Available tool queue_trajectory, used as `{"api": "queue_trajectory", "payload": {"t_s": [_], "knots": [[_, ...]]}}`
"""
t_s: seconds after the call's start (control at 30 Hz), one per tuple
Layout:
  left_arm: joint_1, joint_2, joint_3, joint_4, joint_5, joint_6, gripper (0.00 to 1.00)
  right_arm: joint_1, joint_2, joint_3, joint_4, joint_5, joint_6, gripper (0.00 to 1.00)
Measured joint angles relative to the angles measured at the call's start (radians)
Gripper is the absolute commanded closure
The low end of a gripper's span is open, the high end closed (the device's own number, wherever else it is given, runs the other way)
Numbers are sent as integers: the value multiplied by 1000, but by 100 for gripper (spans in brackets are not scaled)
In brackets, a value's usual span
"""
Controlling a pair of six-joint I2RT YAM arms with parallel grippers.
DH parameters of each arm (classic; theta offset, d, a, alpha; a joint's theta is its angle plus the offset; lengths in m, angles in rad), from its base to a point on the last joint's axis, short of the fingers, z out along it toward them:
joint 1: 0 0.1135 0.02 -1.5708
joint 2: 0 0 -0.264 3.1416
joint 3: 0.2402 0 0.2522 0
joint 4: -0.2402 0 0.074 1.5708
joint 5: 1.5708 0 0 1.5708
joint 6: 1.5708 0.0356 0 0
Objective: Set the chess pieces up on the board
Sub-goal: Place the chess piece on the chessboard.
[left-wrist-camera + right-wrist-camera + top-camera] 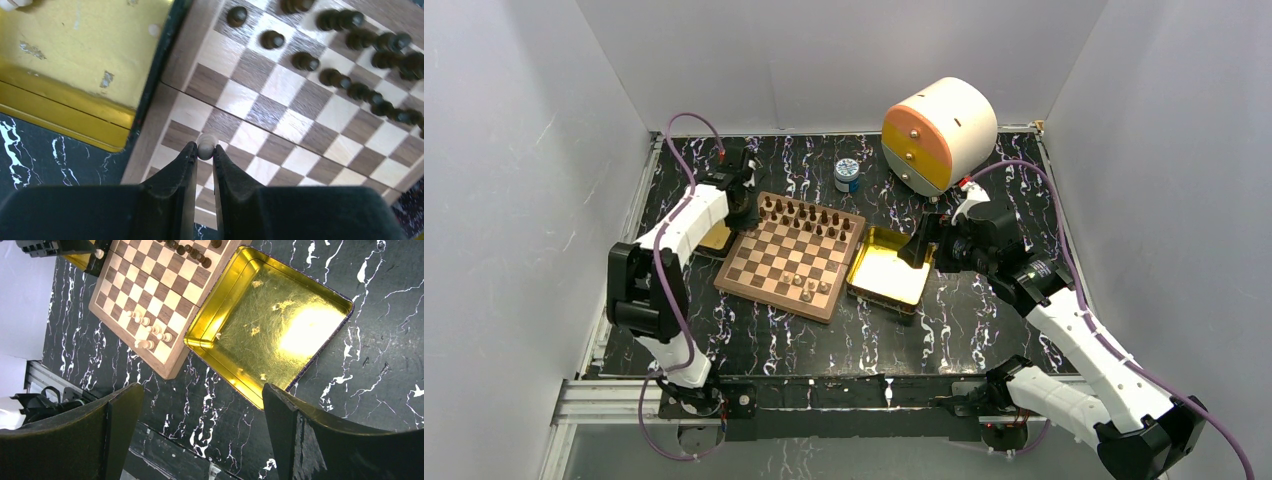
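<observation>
The board (pixel 769 258) lies left of the table's centre. Dark chess pieces (pixel 809 214) fill its two far rows, and a few pale ones (pixel 804 288) stand near its front right corner. My left gripper (pixel 742 205) hovers over the board's far left corner. In the left wrist view it (pixel 204 149) is shut on the round head of a pale piece (pixel 207 145) above the squares (pixel 300 130) beside the rim. My right gripper (pixel 200 405) stands wide open with nothing between its fingers, above the table by a gold tray (pixel 280 325) that looks bare.
A second gold tray (pixel 75 65) sits against the board's left side, with a pale piece (pixel 15 4) inside it. A white, orange and yellow drum (pixel 939 135) and a small blue-white jar (pixel 847 175) stand at the back. Grey walls close in three sides.
</observation>
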Motion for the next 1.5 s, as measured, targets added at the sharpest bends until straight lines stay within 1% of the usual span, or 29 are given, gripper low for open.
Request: {"api": "queue_trajectory", "payload": {"t_s": [0.27, 0.43, 0.7, 1.13, 1.5], "knots": [[-102, -107, -60, -14, -3, -6, 88, 0, -1, 0, -2, 11, 0, 1], [-150, -156, -136, -12, -11, -23, 88, 0, -1, 0, -3, 14, 1, 1], [-190, -161, -235, 17, -17, -50, 88, 0, -4, 0, -4, 15, 2, 1], [-265, -161, -283, 74, -25, -94, 88, 0, -9, 0, -21, 15, 13, 1], [-276, -161, -314, 82, -55, -103, 88, 0, -9, 0, -22, 14, 18, 1]]}}
